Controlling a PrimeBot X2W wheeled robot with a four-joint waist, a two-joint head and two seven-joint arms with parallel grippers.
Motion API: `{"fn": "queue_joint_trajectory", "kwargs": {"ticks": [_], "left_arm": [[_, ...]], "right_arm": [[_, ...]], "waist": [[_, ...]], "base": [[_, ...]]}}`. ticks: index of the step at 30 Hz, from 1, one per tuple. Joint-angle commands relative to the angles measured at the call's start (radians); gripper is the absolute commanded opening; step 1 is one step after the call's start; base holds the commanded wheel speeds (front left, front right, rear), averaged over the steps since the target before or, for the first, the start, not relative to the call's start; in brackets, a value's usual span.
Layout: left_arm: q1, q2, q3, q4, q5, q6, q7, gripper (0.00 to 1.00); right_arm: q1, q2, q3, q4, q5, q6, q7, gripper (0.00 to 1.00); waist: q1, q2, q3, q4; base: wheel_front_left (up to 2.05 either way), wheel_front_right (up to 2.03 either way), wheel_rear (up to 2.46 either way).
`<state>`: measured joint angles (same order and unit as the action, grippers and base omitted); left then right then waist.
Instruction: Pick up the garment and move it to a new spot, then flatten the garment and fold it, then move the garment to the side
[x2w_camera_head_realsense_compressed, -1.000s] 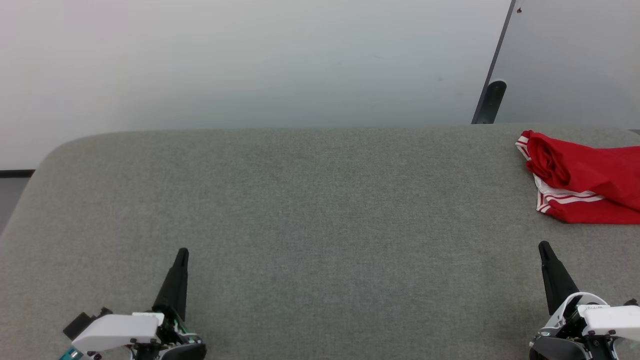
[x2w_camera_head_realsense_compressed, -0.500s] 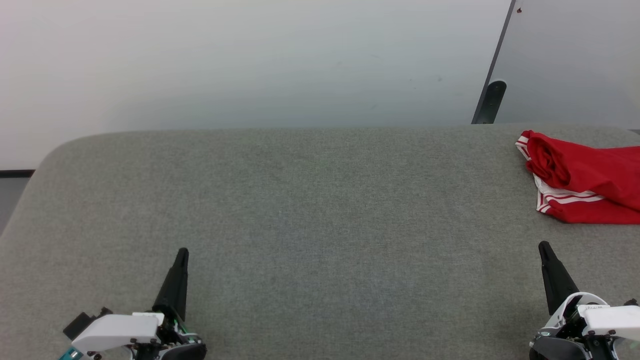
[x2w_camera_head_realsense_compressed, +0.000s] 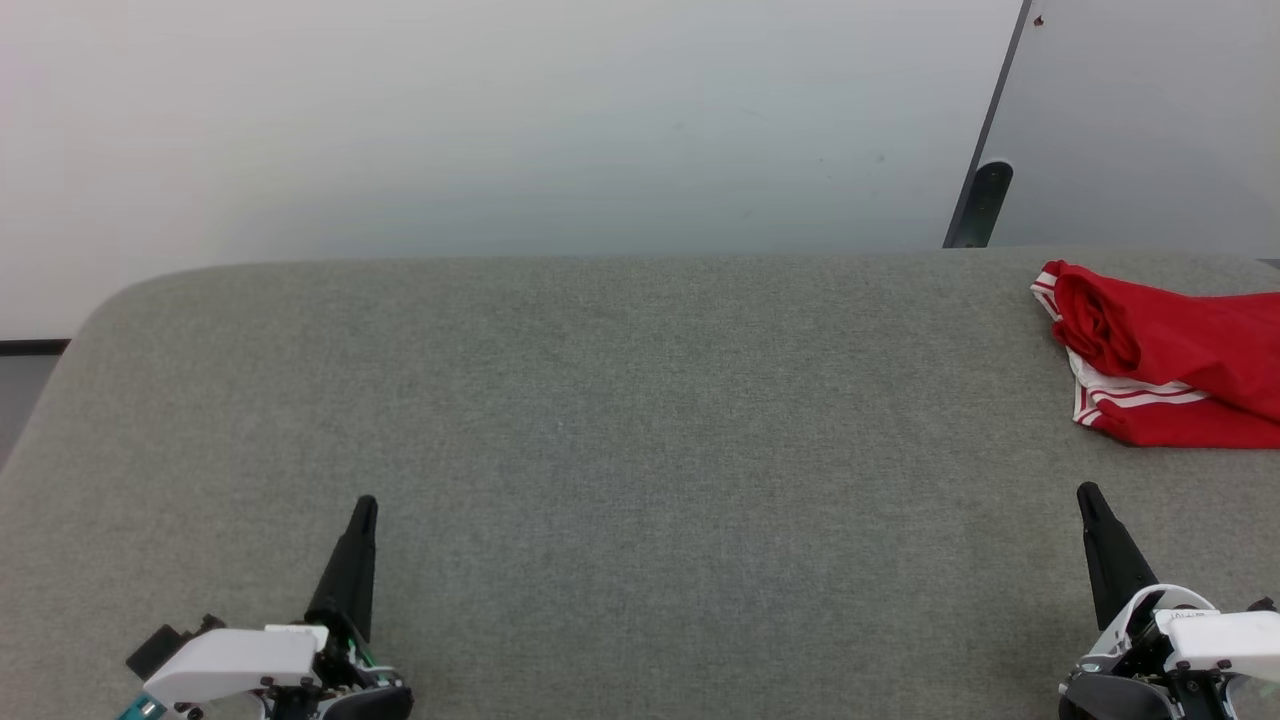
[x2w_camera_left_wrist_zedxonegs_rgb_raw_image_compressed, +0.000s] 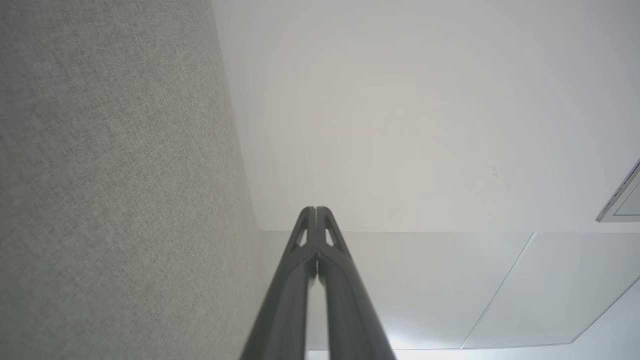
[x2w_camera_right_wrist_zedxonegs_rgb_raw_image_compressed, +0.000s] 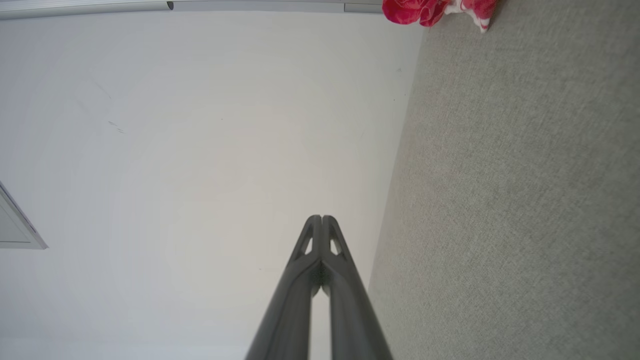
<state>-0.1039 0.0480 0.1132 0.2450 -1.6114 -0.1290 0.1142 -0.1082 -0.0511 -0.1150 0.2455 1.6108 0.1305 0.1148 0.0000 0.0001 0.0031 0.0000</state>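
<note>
The garment (x2w_camera_head_realsense_compressed: 1170, 350), red with white striped trim, lies bunched at the far right of the grey table (x2w_camera_head_realsense_compressed: 640, 420), cut off by the head view's right edge. A corner of the garment (x2w_camera_right_wrist_zedxonegs_rgb_raw_image_compressed: 435, 10) shows at the top of the right wrist view. My right gripper (x2w_camera_head_realsense_compressed: 1087, 492) stands shut near the front right, a short way in front of the garment and apart from it. At the front left my left gripper (x2w_camera_head_realsense_compressed: 366, 503) is shut and empty. Both wrist views show the fingertips pressed together, left gripper (x2w_camera_left_wrist_zedxonegs_rgb_raw_image_compressed: 315, 209), right gripper (x2w_camera_right_wrist_zedxonegs_rgb_raw_image_compressed: 321, 218).
A pale wall rises behind the table's far edge. A dark bar (x2w_camera_head_realsense_compressed: 985, 200) leans at the back right beside a grey panel (x2w_camera_head_realsense_compressed: 1150, 120). The table's left corner (x2w_camera_head_realsense_compressed: 100, 300) is rounded.
</note>
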Motion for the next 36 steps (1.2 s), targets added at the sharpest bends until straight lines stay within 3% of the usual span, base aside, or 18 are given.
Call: {"fn": "queue_joint_trajectory", "kwargs": {"ticks": [1,36], "left_arm": [[-0.01,0.002,0.002,-0.001,-0.003,-0.003,0.003,0.0],[-0.01,0.002,0.002,-0.001,-0.003,-0.003,0.003,0.0]], "right_arm": [[-0.003,0.004,0.002,-0.002,0.004,0.0,0.002,0.0],[-0.003,0.004,0.002,-0.002,0.004,0.0,0.002,0.0]], "waist": [[0.0,-0.0001,0.0,0.0],[0.0,-0.0001,0.0,0.0]], "base": [[0.0,0.0,0.0],[0.0,0.0,0.0]]}}
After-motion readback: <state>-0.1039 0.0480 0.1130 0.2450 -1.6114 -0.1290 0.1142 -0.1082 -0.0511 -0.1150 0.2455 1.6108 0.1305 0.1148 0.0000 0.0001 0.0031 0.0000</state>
